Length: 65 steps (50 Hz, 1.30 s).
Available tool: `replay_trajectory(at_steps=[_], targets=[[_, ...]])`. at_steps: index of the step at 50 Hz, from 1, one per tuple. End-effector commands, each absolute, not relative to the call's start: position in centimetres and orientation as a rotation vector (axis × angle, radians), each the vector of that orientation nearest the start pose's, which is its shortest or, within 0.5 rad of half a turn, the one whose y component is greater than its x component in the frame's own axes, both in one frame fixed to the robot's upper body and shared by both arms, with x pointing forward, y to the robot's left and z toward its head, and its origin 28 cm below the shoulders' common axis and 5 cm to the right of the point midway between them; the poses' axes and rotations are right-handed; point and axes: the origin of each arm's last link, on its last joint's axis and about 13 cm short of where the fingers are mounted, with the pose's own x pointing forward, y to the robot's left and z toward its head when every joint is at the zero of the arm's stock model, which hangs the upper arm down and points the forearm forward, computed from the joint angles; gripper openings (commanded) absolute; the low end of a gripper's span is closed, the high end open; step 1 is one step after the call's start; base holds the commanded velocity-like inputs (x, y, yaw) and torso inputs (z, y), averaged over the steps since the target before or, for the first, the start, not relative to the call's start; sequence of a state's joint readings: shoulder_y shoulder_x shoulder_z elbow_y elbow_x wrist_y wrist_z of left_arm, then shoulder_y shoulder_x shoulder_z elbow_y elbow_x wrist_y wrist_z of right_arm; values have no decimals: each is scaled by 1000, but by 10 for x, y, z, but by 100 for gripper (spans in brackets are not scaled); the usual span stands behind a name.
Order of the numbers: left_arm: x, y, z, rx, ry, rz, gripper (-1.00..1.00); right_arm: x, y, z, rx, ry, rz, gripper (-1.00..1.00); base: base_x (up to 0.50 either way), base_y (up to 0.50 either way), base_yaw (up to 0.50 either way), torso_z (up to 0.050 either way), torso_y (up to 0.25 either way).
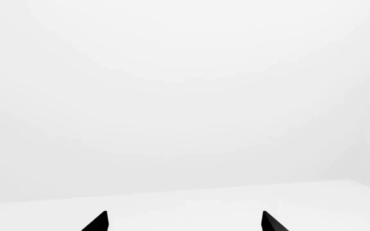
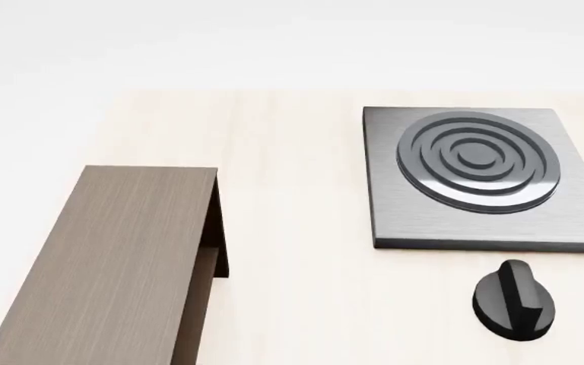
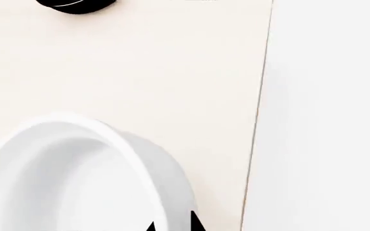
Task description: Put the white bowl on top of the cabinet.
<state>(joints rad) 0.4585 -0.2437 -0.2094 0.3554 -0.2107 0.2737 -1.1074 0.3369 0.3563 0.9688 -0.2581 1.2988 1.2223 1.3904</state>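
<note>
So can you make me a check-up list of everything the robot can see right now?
Surface: pale wood-grain table, its edge showing in the right wrist view.
Job's things: glossy white straight-walled bowl on the table near that edge; long dark brown wood-grain cabinet, flat top bare.
Clutter: grey square stove plate with ringed burner; black round knob in front of it.
Grippers: left gripper open, holding nothing; right gripper tips close together by the bowl's rim, grip unclear.
Cables: nothing seen.
Surroundings: plain white.
</note>
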Motion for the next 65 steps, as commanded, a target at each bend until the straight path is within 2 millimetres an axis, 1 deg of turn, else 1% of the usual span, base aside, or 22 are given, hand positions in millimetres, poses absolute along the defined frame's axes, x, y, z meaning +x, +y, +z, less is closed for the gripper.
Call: replay_trajectory(at_steps=[1,5,12,18,24,26,37,39,40,41,46,49,53,56,65], targets=[[112,288,49,-20,-248,1190,100,195,-233,191,708,422,-957,-100,0,0,0,0,0],[112,288,49,-21,-248,1190,100,196,-226,202,705,401,-910,-100,0,0,0,0,0],[112,288,49,-23,-248,1189,100,197,-221,214,706,367,-852,-100,0,0,0,0,0],[112,288,49,-24,-248,1189,100,192,-215,228,710,340,-812,-100,0,0,0,0,0],[112,288,49,-25,-249,1189,100,189,-208,245,715,316,-731,-100,0,0,0,0,0],[111,289,49,-26,-250,1190,100,189,-206,250,723,304,-678,-100,0,0,0,0,0],[111,288,49,-28,-250,1189,100,199,-195,273,661,287,-519,-100,0,0,0,0,1],[112,289,49,-29,-250,1190,100,200,-194,276,669,287,-511,-100,0,0,0,0,5],[112,289,49,-28,-249,1189,100,201,-192,278,691,281,-464,-100,0,0,0,0,0],[112,288,49,-28,-249,1189,100,201,-192,279,681,261,-460,-100,0,0,0,0,0],[112,289,49,-29,-249,1189,100,202,-188,285,651,271,-441,-100,0,0,0,0,0],[113,288,49,-29,-249,1188,100,203,-187,289,666,258,-429,-100,0,0,0,0,3],[113,288,48,-30,-249,1187,100,210,-186,288,658,282,-396,-100,0,0,0,0,0],[114,288,48,-28,-247,1184,100,215,-183,286,602,314,-374,-100,0,0,0,0,0],[114,288,47,-34,-246,1185,100,237,-168,299,549,352,-276,-100,0,0,0,0,1]])
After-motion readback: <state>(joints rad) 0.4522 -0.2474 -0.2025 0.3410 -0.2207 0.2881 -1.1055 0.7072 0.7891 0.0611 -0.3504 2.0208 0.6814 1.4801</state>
